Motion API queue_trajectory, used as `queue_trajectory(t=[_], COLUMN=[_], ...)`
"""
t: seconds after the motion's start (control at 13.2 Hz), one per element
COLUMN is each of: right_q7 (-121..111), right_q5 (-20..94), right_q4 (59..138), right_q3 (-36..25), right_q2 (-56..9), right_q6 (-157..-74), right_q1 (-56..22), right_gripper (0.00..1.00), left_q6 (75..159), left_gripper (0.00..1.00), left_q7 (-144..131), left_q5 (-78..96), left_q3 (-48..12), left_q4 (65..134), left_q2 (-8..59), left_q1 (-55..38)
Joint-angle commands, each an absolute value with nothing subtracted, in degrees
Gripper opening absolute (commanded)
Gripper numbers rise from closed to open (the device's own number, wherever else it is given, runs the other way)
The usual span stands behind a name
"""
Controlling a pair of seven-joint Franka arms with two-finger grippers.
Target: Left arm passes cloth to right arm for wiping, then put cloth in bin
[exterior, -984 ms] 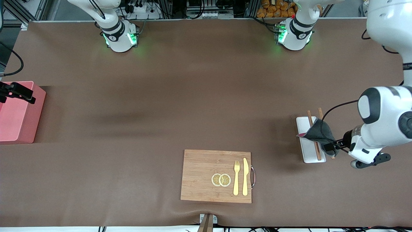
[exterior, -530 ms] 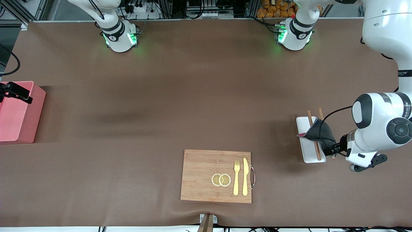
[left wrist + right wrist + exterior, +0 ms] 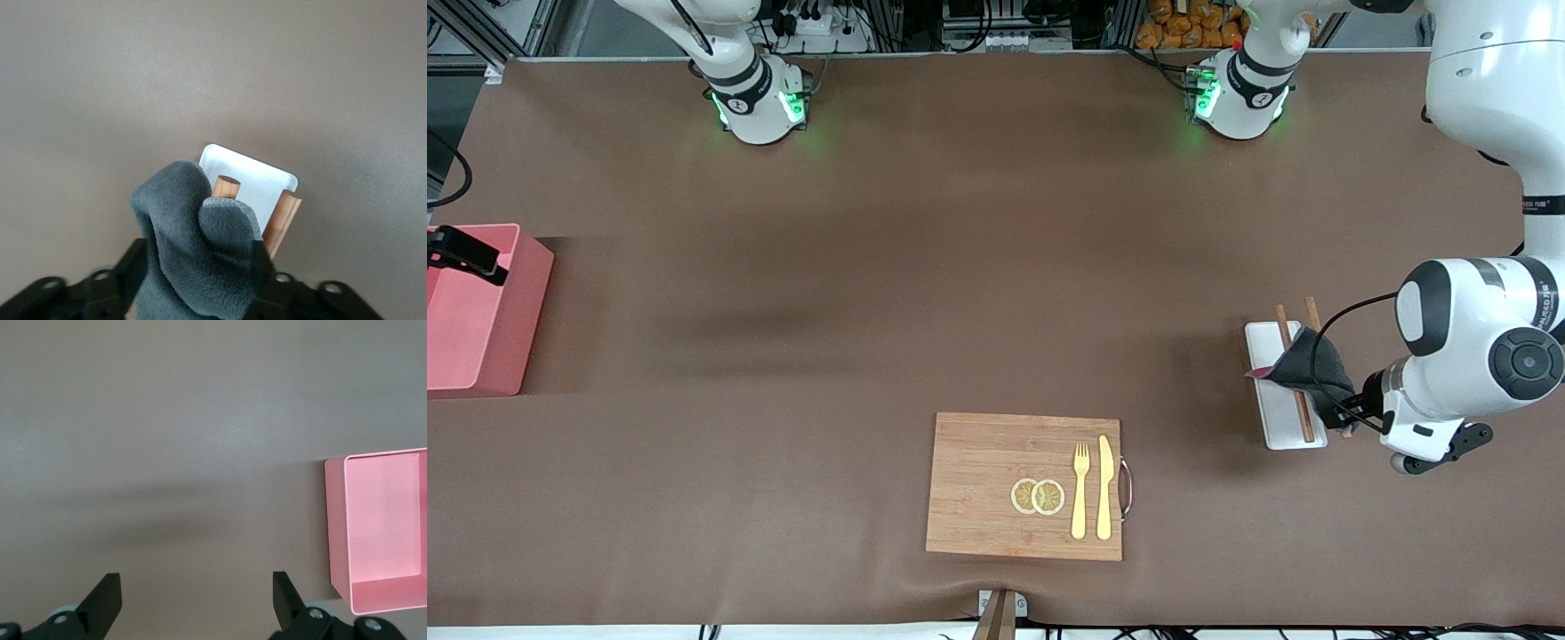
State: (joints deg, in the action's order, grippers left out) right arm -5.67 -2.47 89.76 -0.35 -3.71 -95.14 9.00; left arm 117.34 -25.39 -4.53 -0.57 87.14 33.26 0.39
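Observation:
The cloth (image 3: 1307,364) is dark grey with a pink edge showing and hangs bunched over the white chopstick tray (image 3: 1261,342). My left gripper (image 3: 1338,411) is closing on the cloth. In the left wrist view the cloth (image 3: 193,227) fills the space between the fingers of my left gripper (image 3: 197,273) and covers part of the tray (image 3: 257,180). The pink bin (image 3: 471,311) stands at the right arm's end of the table. My right gripper (image 3: 463,253) is over the bin's rim. In the right wrist view it (image 3: 193,590) is open and empty, with the bin (image 3: 337,527) beside it.
Two wooden chopsticks (image 3: 1282,320) lie on the tray and stick out from under the cloth. A wooden cutting board (image 3: 978,480) near the front camera's edge carries two lemon slices (image 3: 1038,496), a yellow fork (image 3: 1080,498) and a yellow knife (image 3: 1104,489).
The left arm's wrist has turned and shifted a little toward the tray; the cloth stays over it. The right gripper has slid slightly outward over the bin.

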Motion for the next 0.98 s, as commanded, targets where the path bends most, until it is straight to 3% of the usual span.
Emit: queue_trajectory(t=[0.0,0.53,0.91], right_q7=[-5.6,-5.0,3.8], right_q5=[-2.7,-2.1,-0.5], right_q4=[89.0,89.1,88.9], right_q3=[0.5,0.5,1.0], right_q2=[-4.2,-4.7,-4.7], right_q6=[-94.6,-94.2,-90.3], right_q1=[10.0,10.6,9.8], right_gripper=[1.00,1.00,1.00], left_q6=[117.0,116.5,116.4], left_gripper=[0.46,0.04,0.00], left_q7=[-26.6,-25.7,-25.6], left_q5=[-6.0,-6.0,-6.0], left_q3=[-0.3,-0.4,-0.5], left_q4=[86.9,87.0,87.1], left_q2=[33.4,33.3,32.7], left_q1=[-0.2,-0.2,-0.1])
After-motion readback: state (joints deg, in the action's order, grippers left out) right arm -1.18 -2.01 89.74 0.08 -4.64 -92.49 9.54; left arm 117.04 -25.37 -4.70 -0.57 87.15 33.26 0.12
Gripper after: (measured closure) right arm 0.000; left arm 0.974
